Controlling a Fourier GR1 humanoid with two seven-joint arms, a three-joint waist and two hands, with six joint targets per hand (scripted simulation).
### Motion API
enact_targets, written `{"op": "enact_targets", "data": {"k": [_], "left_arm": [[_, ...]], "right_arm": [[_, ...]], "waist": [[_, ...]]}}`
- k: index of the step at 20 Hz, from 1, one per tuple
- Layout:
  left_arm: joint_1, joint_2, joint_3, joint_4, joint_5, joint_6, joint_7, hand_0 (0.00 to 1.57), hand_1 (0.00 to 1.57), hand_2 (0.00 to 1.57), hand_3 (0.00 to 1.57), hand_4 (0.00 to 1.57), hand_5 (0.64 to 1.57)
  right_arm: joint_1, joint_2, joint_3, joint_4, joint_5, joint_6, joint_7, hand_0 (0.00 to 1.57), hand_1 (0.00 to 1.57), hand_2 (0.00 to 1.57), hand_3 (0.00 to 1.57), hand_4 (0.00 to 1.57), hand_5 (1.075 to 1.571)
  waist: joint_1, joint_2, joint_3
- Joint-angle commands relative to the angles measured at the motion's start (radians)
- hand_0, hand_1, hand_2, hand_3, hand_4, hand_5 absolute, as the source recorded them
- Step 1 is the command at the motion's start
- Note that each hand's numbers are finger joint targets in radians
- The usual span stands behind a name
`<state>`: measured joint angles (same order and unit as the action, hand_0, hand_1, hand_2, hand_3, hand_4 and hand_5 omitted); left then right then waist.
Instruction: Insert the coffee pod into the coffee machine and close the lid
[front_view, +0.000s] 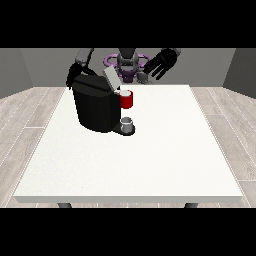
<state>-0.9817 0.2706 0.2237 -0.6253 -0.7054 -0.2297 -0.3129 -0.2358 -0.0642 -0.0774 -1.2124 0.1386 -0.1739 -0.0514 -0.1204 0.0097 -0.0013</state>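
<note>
A black coffee machine (95, 106) stands on the white table (150, 160) at the left of middle. Its grey lid (111, 77) is raised and tilted back. The red pod holder (126, 99) at the machine's front shows a pale top, which may be the pod. Below it a small grey cup (128, 122) rests on the drip base. The hand at the view's left (73, 76) is behind the machine's top rear corner, partly hidden. The hand at the view's right (161, 63) hangs in the air with fingers spread, apart from everything.
The robot's torso (128, 64) stands behind the far table edge. Grey walls and a wood floor surround the table.
</note>
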Motion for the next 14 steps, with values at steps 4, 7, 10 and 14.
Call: {"op": "enact_targets", "data": {"k": [4,7,10,14], "left_arm": [[0.244,-0.204,0.196,0.042,0.265,-0.027,-0.07,0.0,0.0,0.0,0.0,0.07,1.571],[0.298,-0.24,0.179,0.051,0.263,-0.037,-0.041,0.0,0.0,0.0,0.0,0.42,1.571],[0.355,-0.258,0.159,0.024,0.275,-0.07,-0.034,0.0,0.0,0.0,0.0,0.37,1.571],[0.405,-0.216,0.165,-0.025,0.301,-0.092,-0.03,0.0,0.0,0.0,0.0,0.39,1.571]], "right_arm": [[0.042,0.003,-0.018,-0.04,-0.058,0.044,-0.001,0.0,0.0,0.0,0.0,0.0,1.571],[0.02,-0.007,0.01,-0.074,-0.081,0.11,0.04,0.0,0.0,0.0,0.0,0.0,1.571],[0.012,-0.056,0.0,-0.074,-0.066,0.127,0.034,0.0,0.0,0.0,0.0,0.06,1.571],[-0.044,-0.106,0.006,-0.114,-0.068,0.181,0.08,0.0,0.0,0.0,0.0,0.25,1.571]], "waist": [[0.159,-0.212,-0.001],[0.178,-0.268,0.0009],[0.233,-0.298,0.0015],[0.249,-0.28,0.0014]]}}
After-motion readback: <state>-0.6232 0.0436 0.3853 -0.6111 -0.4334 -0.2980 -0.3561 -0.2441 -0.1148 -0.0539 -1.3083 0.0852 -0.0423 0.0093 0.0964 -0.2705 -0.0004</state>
